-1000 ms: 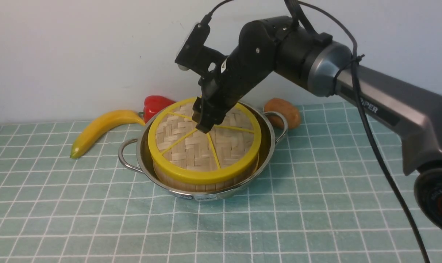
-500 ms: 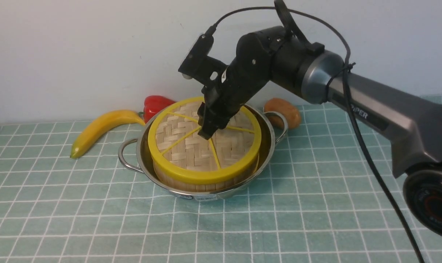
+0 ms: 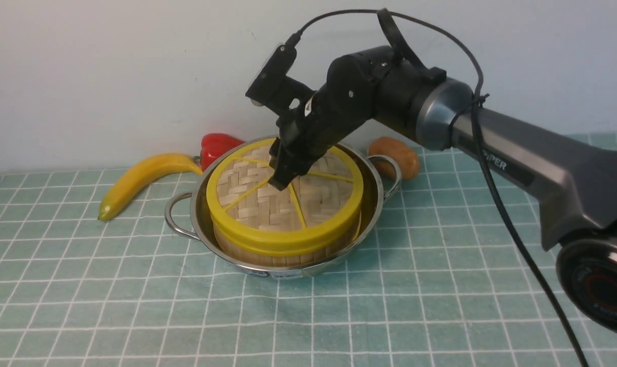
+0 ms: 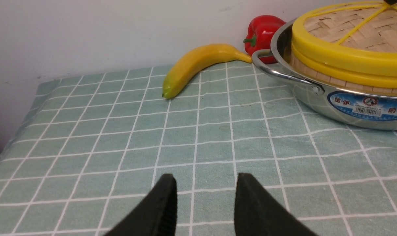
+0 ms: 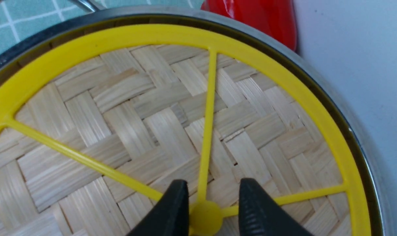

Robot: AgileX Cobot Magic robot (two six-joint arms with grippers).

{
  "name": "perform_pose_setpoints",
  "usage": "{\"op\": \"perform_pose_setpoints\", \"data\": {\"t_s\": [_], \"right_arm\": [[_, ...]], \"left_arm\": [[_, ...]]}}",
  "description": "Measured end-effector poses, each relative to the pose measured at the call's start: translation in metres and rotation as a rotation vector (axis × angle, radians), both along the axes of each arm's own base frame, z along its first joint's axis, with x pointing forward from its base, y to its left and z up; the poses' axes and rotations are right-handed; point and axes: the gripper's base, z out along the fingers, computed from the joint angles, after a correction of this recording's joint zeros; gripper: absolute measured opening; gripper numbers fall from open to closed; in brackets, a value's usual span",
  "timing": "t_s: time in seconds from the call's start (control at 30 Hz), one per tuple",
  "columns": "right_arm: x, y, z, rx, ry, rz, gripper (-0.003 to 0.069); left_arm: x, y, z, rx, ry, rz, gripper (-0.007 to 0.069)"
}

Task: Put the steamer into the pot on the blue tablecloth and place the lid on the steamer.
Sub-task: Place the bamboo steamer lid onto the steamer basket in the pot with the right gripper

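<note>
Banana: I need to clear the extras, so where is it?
In the front view the banana lies on the tablecloth left of the pot, its stem end by the red pepper.

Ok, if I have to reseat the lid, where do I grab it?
Take the small centre knob from straight above, with the right gripper fingers on either side of it. The lid is a wide flat disc lying level on the steamer. The knob looks like its only narrow raised part, and the pot crowds the rim.
</note>
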Motion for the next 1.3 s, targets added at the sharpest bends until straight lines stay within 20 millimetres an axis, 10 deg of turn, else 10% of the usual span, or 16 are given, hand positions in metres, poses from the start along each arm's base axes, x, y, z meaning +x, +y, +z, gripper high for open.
{"op": "perform_pose_setpoints", "data": {"t_s": [0.73, 1.3], "right_arm": [[-0.003, -0.001, 0.000, -0.004, 0.039, -0.014, 0.0242], [-0.027, -0.019, 0.088, 0.135, -0.004, -0.104, 0.0242]], "left_arm": [[0.000, 0.000, 0.000, 0.000, 0.000, 0.000, 0.0243], [0.000, 0.000, 0.000, 0.000, 0.000, 0.000, 0.0243]]}}
